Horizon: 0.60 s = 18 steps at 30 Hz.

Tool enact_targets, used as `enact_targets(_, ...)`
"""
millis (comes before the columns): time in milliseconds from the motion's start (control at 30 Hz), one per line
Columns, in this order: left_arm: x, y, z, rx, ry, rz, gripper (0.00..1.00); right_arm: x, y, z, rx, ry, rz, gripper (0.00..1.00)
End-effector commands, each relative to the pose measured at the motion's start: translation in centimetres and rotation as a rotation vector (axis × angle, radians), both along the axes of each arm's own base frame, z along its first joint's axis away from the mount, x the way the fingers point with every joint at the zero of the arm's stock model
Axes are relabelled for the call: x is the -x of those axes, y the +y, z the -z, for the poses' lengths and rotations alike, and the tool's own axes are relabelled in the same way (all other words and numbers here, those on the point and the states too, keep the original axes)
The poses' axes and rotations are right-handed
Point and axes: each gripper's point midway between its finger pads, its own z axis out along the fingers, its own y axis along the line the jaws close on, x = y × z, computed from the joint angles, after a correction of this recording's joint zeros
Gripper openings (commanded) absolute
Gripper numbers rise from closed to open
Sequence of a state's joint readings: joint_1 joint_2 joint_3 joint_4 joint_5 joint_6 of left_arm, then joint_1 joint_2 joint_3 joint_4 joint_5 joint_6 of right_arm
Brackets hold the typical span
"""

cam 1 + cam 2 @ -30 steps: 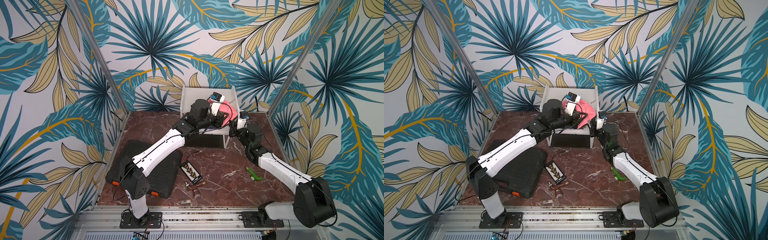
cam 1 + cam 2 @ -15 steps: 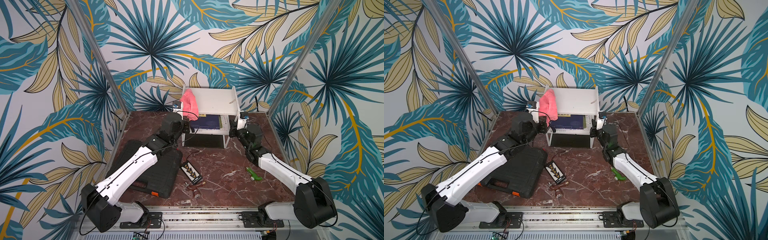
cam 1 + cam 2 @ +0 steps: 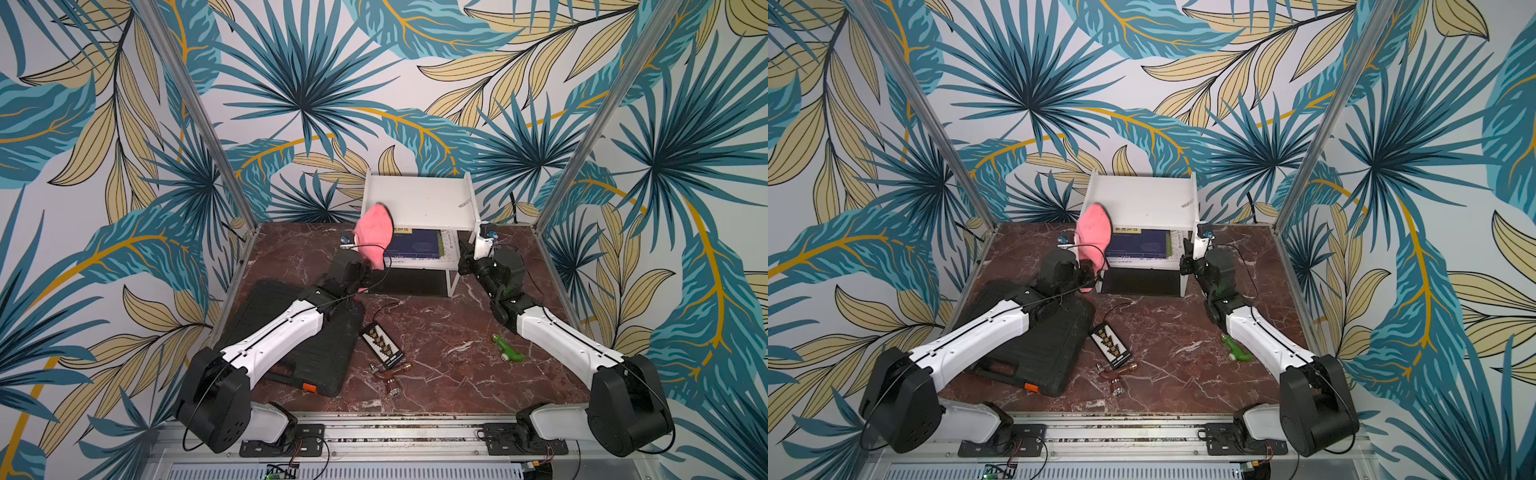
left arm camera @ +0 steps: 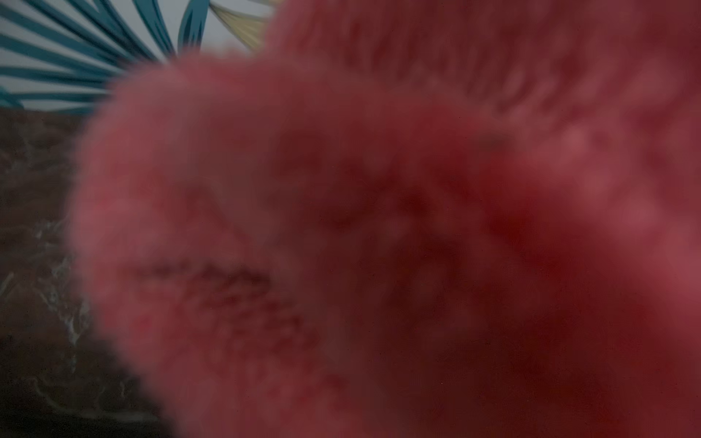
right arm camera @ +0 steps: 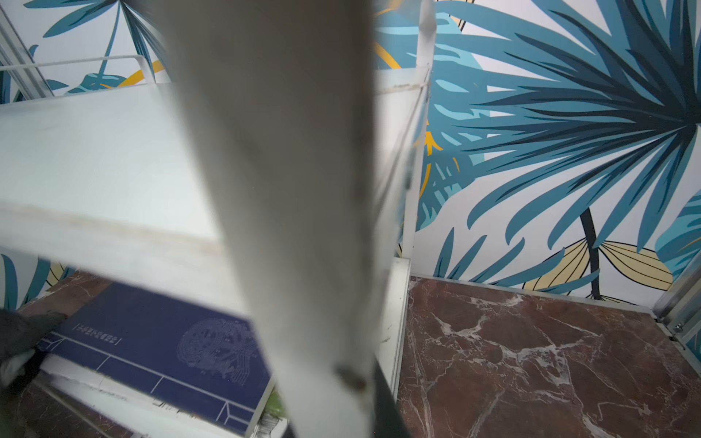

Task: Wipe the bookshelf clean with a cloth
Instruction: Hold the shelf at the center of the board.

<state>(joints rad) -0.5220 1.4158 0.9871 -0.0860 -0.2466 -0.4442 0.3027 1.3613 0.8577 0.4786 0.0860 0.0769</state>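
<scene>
Marble tabletop [image 3: 436, 332]: we see the left gripper [image 3: 368, 264], clamped on the cloth [image 3: 374, 232], has swept off the bookshelf [image 3: 419, 199] top to its front-left corner, frame centre, while the right gripper [image 3: 465, 268] pinches a front leg, so the top pass is likely done.

On my left a flat black ribbed case [image 3: 291, 332] lies on the red-brown marble desk [image 3: 457, 374], an orange latch at its near edge. Just beside it sits a small black board [image 3: 382, 347] with rows of gold connectors (a thin red wire runs off it). Close by lie small metal fittings [image 3: 392, 388]. A green plastic toy [image 3: 508, 350] lies on my right, and a dark blue book [image 3: 413, 245] lies flat at the back.
</scene>
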Motion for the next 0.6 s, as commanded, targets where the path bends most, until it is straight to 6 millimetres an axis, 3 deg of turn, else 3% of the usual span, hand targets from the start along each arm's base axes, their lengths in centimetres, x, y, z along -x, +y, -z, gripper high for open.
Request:
enact_targets(0,-1.4,0.9,-6.9,0.068,-0.195,-0.047,0.0,0.7,-0.5,3.5,-0.07,0.133,0.025,0.0)
enact_targets(67,-1.7,0.7,-11.9,0.027,-0.268,-0.01,0.0,0.7,-0.3,3.0,-0.073,0.12,0.01,0.0)
enact_targets(133,-1.6,0.9,-15.2,0.002,-0.314,-0.005,0.0,0.8,-0.2,2.5,-0.076,0.111,0.002,0.0)
enact_targets(200,-1.5,1.0,-16.3,0.007,-0.345,-0.002,0.0,0.9,-0.2,2.3,-0.078,0.105,0.0,0.0)
enact_targets(267,-1.7,1.1,-14.4,0.013,-0.307,-0.015,0.0,0.9,-0.1,2.5,-0.077,0.106,-0.001,0.0)
enact_targets(367,-2.0,1.1,-7.7,-0.004,-0.169,-0.036,0.0,0.7,0.2,3.1,-0.077,0.114,-0.015,0.0)
enact_targets(433,-1.9,1.5,-5.1,-0.017,-0.12,-0.049,0.0,0.6,0.6,3.5,-0.072,0.118,-0.044,0.0)
enact_targets(500,-1.7,2.5,-5.8,0.015,-0.138,-0.049,0.0,0.6,1.0,3.6,-0.058,0.114,-0.07,0.0)
enact_targets(567,-1.8,3.3,-8.8,0.093,-0.204,-0.011,0.0,0.5,1.1,3.6,-0.044,0.111,-0.088,0.0)
